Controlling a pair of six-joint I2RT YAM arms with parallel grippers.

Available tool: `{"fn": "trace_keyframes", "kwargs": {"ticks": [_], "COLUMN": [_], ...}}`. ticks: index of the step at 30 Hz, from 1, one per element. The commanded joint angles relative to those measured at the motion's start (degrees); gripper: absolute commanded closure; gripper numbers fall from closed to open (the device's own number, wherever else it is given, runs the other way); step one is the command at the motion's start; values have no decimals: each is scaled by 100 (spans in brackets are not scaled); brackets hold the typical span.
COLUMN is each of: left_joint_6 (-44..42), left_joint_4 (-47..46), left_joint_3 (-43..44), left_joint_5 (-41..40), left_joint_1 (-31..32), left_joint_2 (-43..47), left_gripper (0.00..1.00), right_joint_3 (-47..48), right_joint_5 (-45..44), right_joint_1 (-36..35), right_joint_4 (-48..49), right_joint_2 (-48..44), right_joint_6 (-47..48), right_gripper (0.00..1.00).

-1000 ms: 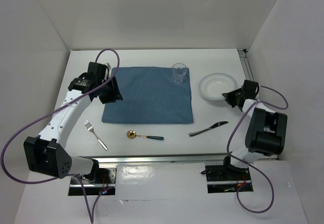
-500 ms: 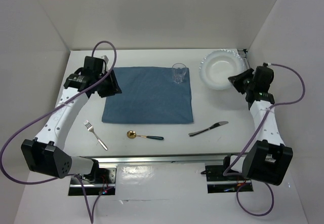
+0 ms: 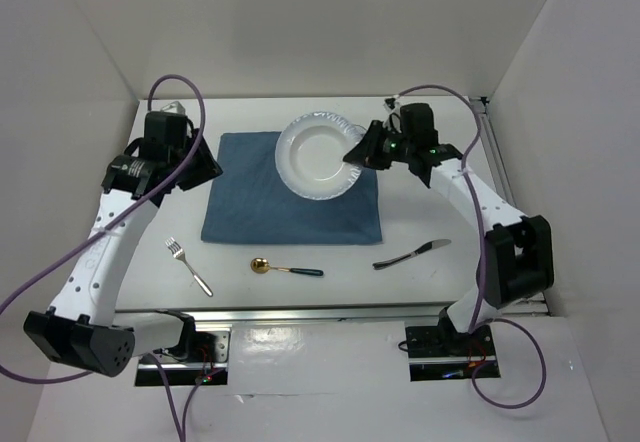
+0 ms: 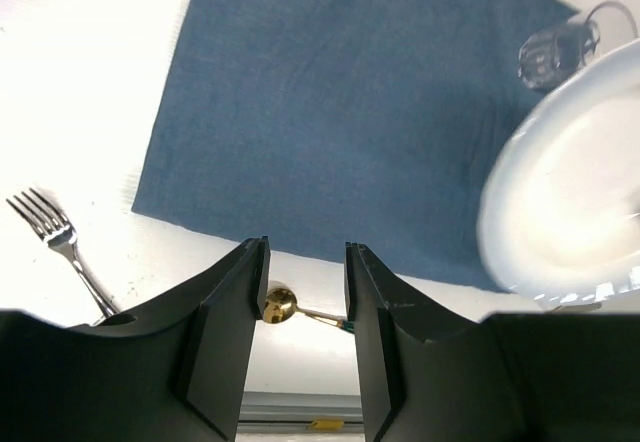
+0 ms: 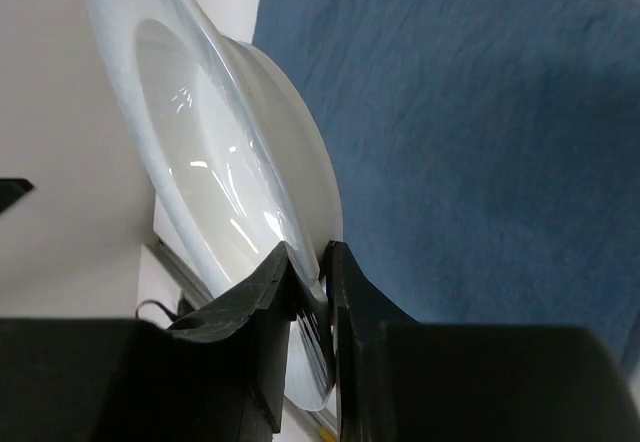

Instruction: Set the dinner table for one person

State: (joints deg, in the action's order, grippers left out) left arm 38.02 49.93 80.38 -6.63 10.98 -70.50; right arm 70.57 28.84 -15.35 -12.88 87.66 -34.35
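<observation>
Table: a white tabletop [image 3: 430,222] spreads out ahead of both arm bases, with a metal rail along its near edge and white walls around it.
Mat: a blue cloth [image 3: 250,202] lies flat on the table, left of centre.
Plate: a round white plate [image 3: 315,157] is tilted over the mat's far right part.
Right gripper: the right gripper [image 3: 358,157] reaches in from the right, its fingers clamped on the plate's rim; the wrist view shows the rim pinched between them.
Left gripper: the left gripper [image 4: 305,257] hangs over the mat's left edge, jaws apart and holding nothing.
Glass: a clear glass [image 4: 558,50] stands at the mat's far right corner, partly hidden by the plate in the left wrist view.
Fork: a fork [image 3: 188,266] lies on bare table near the mat's near left corner.
Spoon: a gold-bowled, dark-handled spoon [image 3: 285,268] lies just in front of the mat.
Knife: a knife [image 3: 412,254] lies angled on the table by the mat's near right corner.
</observation>
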Motion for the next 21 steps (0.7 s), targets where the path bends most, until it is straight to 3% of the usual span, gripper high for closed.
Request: {"fn": "trace_keyframes", "kwargs": {"ticks": [1,18,21], "left_joint_6": [302,364,364], "left_joint_4": [52,-10,-10], "left_joint_3": [66,-207,-268], "left_joint_5": [-444,-444,-444], "left_joint_1": [18,-35,-35], "left_joint_2": [352,485,485], "left_gripper": [47,46,46], "right_joint_3": [415,572,949], "right_joint_5": [673,1185,661], "right_joint_1": [-195,-706,-925], "right_joint_4": [655,1648,1360], "right_joint_2": [23,1807,2280], "right_joint_6": [8,-1311,-1312], "right_gripper": [100,100,100]}}
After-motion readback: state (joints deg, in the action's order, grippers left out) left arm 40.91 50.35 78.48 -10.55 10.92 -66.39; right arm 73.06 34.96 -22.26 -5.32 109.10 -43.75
